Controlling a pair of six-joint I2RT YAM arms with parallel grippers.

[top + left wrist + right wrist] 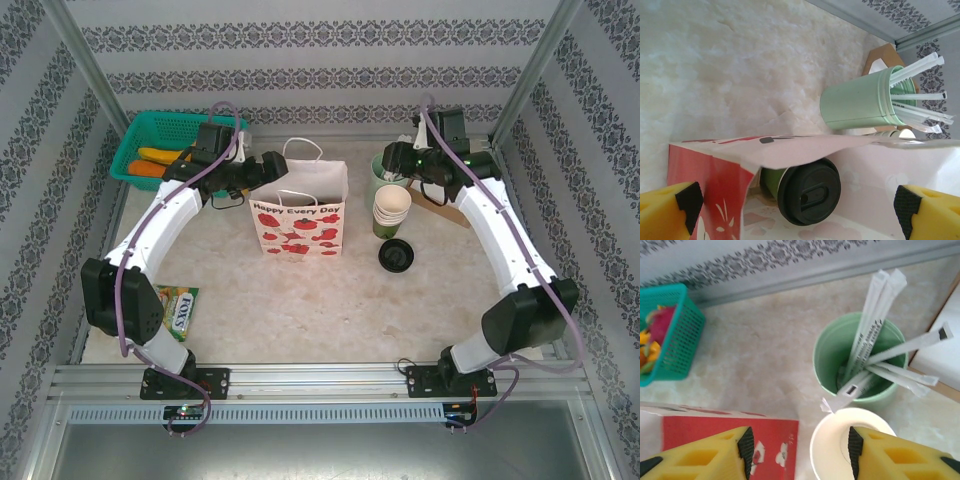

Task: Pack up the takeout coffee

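Marbled tabletop (300, 300) keeps the paper bag (300, 228) upright so the takeout coffee (807, 192) sits steady inside (lid on); left gripper (797, 202) and right gripper (800, 445) are both open, empty.

The right claw (800, 452), half open, hovers over a cream cup (830, 455) beside the mint utensil cup (832, 352).

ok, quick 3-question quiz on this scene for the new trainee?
1. True or false: the left end effector is open.
2. The mint cup holds: A) wrapped white utensils B) black lids C) fruit.
3. Where is the lidded coffee?

Key: 1 true. 2 A. 3 inside the paper bag, upright by the look of it.
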